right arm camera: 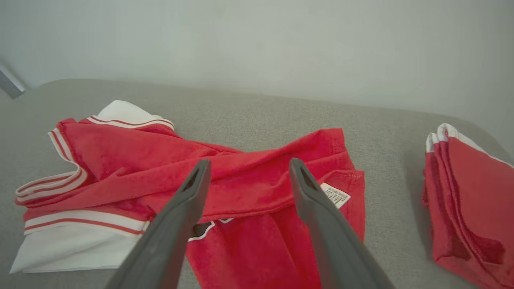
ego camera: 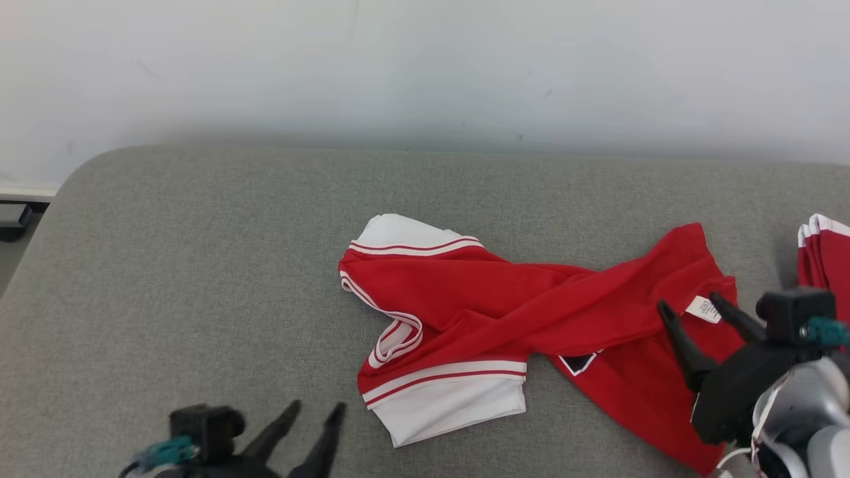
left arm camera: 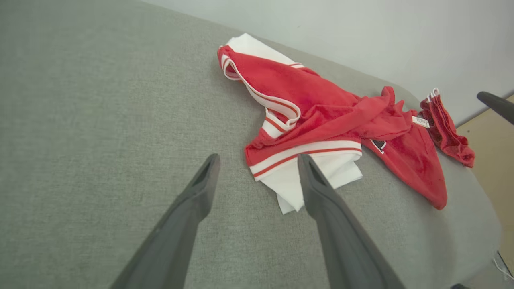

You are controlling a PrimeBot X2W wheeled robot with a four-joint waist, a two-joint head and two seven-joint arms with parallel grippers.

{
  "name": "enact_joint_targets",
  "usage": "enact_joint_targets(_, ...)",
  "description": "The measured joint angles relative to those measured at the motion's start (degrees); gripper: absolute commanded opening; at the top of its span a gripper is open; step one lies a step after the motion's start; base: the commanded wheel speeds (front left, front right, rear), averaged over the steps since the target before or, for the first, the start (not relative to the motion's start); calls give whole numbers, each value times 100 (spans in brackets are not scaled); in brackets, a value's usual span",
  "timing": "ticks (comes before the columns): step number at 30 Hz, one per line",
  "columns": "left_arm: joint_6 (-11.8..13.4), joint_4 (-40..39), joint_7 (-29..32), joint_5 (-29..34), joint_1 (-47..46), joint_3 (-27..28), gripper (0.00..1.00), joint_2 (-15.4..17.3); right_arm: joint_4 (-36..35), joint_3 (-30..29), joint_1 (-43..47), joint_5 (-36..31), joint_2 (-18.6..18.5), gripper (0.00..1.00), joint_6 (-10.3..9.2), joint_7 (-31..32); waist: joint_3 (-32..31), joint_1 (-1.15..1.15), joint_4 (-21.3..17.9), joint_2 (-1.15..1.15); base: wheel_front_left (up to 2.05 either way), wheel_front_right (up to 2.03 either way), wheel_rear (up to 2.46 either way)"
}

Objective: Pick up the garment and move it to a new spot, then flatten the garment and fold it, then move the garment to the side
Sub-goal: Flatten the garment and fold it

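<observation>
A crumpled red garment (ego camera: 505, 309) with white sleeves and red-and-white striped trim lies twisted across the middle of the grey cushioned surface (ego camera: 199, 279). A white label shows near its right end. In the left wrist view the garment (left arm camera: 321, 116) lies just past the fingertips; in the right wrist view the garment (right arm camera: 241, 180) lies under the fingers. My left gripper (ego camera: 315, 415) is open at the bottom left, left of the white sleeve and apart from it. My right gripper (ego camera: 690, 307) is open above the garment's right end, holding nothing.
A second red cloth (ego camera: 823, 255) with white trim, folded, lies at the right edge of the surface, close to my right gripper. A pale wall (ego camera: 425, 66) stands behind. The surface's rounded left corner drops to the floor at far left.
</observation>
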Motion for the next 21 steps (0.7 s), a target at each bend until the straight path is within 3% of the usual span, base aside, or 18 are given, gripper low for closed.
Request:
enact_joint_targets(5, -63, 226, 879, -313, -498, -322, 100, -271, 4, 264, -453, 178, -754, 100, 0, 1154, 141, 0, 86, 0, 0, 0, 0)
enact_joint_targets(9, -109, 509, 1326, -387, -954, -532, 100, -587, 135, 303, -779, 350, -1172, 100, 0, 1664, 274, 1, 184, 0, 0, 0, 0)
enact_joint_targets(15, -197, 1037, 1730, -468, -1418, -761, 100, -932, 358, 176, -1230, 401, -1585, 100, 0, 1797, 539, 1, 339, 0, 0, 0, 0)
enact_joint_targets(21, -269, 1435, 1768, -474, -1630, -858, 100, -1107, 476, 121, -1493, 367, -1722, 100, 0, 1808, 766, 1, 457, 0, 0, 0, 0)
